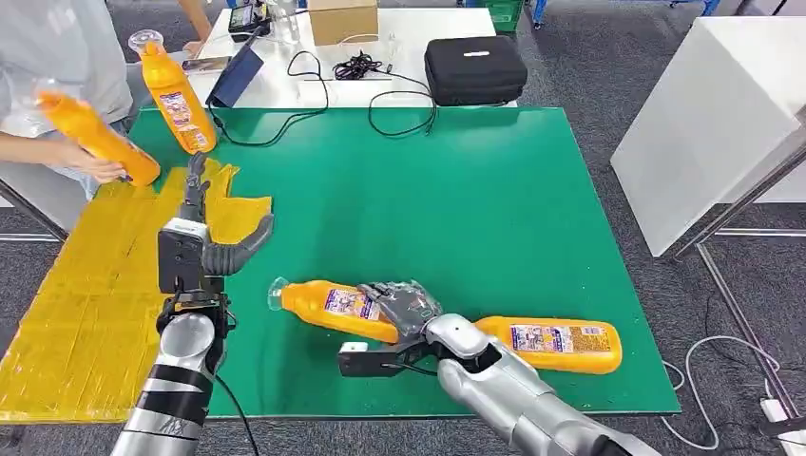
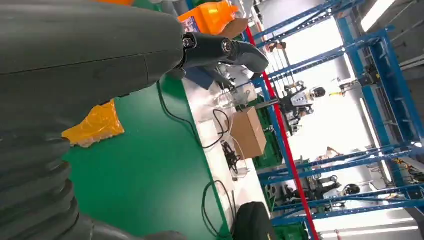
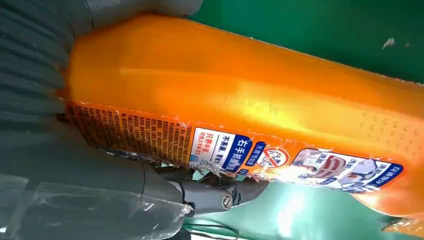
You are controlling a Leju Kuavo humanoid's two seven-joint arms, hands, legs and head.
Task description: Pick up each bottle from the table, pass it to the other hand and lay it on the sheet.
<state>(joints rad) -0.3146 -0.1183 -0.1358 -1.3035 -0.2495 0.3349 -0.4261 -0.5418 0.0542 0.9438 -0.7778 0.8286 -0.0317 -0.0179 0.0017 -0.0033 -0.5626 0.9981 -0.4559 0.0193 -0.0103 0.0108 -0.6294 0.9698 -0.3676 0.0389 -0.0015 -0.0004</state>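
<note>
Head view: my right hand grips the near orange plastic bottle, just beside a second orange bottle on the green mat. My left hand waits, fingers spread, holding nothing. Glossy plastic could slip during handover. Label text is Chinese, barely legible.

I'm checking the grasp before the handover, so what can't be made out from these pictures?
- Whether the right hand fully grips the orange bottle: the head view has its fingers over the bottle, and the right wrist view is too close.
- The second bottle: its neck end is hidden behind the right arm.
- The person's bottle: its top is blurred.
</note>
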